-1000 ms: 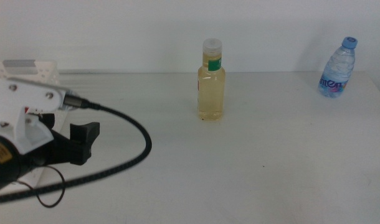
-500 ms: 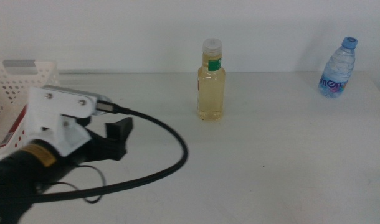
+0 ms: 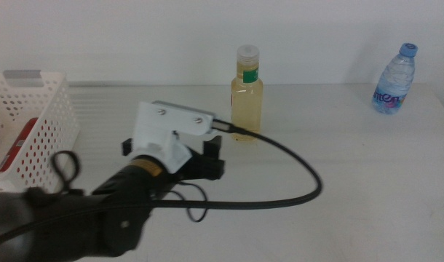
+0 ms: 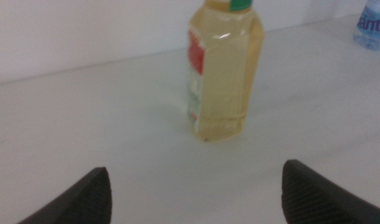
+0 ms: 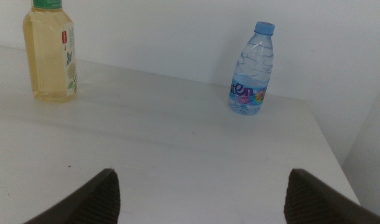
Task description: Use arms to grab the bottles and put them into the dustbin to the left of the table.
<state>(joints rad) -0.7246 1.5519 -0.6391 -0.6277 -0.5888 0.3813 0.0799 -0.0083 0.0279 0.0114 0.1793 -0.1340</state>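
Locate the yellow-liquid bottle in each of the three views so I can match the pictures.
Middle view: the yellow-liquid bottle stands upright at centre, just beyond the left end effector.
Left wrist view: upright, straight ahead between the open jaws.
Right wrist view: at the upper left corner, top cut off.
Shared landmark: the blue-capped water bottle, seen in all three views, a sliver in the left wrist one.

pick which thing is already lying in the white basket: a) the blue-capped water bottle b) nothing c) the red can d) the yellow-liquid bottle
c: the red can shows through the open top of the basket, while the yellow-liquid bottle and the water bottle both stand upright on the table.
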